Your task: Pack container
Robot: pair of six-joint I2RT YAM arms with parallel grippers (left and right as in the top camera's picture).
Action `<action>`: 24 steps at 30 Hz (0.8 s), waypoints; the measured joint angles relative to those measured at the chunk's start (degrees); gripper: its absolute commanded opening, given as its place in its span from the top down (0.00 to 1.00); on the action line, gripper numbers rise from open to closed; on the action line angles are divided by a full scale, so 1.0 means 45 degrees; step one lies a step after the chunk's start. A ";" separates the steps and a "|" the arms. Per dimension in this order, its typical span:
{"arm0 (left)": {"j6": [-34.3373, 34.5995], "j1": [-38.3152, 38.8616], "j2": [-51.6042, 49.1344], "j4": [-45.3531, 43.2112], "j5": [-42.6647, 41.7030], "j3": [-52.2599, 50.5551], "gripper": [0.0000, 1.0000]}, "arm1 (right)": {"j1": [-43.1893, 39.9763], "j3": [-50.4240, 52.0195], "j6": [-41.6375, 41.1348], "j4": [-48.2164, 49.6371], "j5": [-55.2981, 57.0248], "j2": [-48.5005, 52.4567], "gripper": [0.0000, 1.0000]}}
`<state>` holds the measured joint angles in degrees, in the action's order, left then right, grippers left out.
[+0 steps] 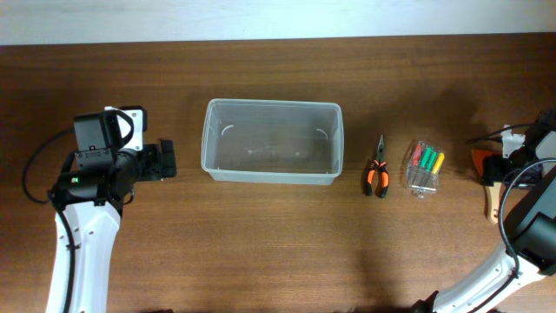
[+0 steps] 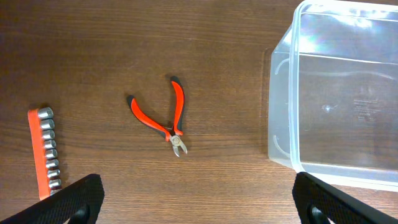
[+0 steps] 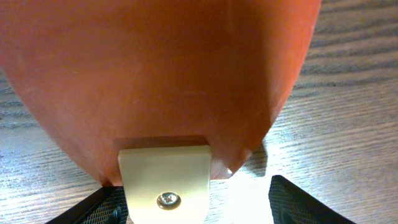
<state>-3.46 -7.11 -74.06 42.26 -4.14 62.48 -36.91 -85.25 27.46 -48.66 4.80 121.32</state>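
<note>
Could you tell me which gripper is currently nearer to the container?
Left. The left gripper sits just off the left end of the container; the right gripper is far beyond its right end, past the pliers and screwdriver packet.

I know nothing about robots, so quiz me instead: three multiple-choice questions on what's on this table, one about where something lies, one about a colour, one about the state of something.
1. Seen from overhead, where do the orange-and-black pliers lie in relation to the container?
A. Inside it
B. On top of its rim
C. Between it and the screwdriver packet

2. In the left wrist view, what colour are the handles of the small cutters?
A. Blue
B. Red
C. Yellow

3. What state is the container in?
A. Open-topped with nothing inside
B. Closed with a lid
C. Filled with tools

Answers:
1 C: the pliers rest on bare wood, with the tub on one side and the packet on the other.
2 B: both handles are plainly red.
3 A: the tub's clear bottom shows, with no lid and no tools.
</note>
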 measured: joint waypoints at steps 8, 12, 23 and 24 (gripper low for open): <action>-0.0005 0.0000 0.0000 0.0000 0.0000 0.0000 0.01 | 0.0000 -0.0019 -0.2001 -0.0330 -0.0335 -0.0005 0.17; -0.0005 0.0000 0.0000 -0.0005 0.0000 0.0000 0.01 | 0.0005 0.0015 -0.2803 -0.0607 -0.1205 0.0053 0.17; -0.0005 0.0000 0.0000 0.0000 0.0000 0.0000 0.01 | 0.0049 0.0015 -0.3225 -0.0680 -0.1224 0.0053 0.22; 0.0000 0.0000 0.0000 0.0000 0.0000 0.0000 0.01 | 0.0058 0.0015 -0.3264 -0.0670 -0.1209 0.0053 0.22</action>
<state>-3.46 -7.11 -74.06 42.26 -4.14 62.48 -36.64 -85.19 12.78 -51.68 -0.64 121.56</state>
